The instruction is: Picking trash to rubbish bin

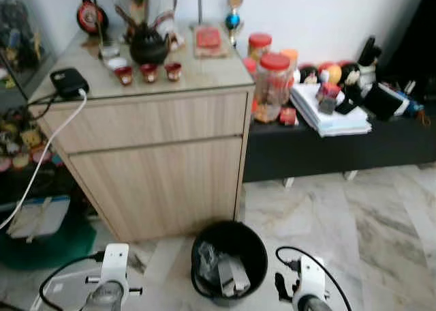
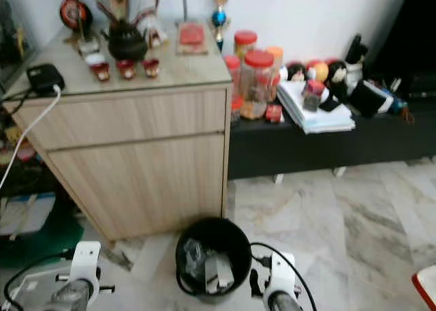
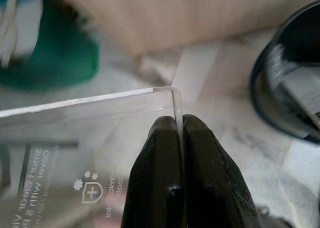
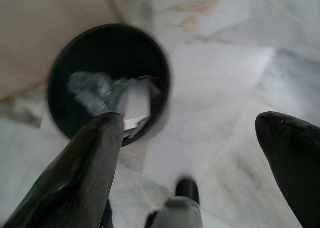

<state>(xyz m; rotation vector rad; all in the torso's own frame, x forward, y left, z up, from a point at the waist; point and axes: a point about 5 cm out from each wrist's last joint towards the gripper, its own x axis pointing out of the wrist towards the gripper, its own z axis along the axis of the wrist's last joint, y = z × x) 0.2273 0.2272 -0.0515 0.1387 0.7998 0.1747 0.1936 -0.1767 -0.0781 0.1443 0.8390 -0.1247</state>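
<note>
Clear plastic packaging [image 3: 90, 138] — pinched in left gripper [image 3: 179, 133]

Both silver arms end in white wrist housings, each with a black cable looping off it. The left tool [image 3: 180, 175] has two glossy, rounded black fingers. The right tool [image 4: 187, 153] has matte black fingers with blunt, tapering tips.

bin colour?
Black rubbish bin, clearest in the left eye view.

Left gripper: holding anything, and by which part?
Yes: the left gripper is shut on a clear plastic package, pinching its edge near a corner.
</note>
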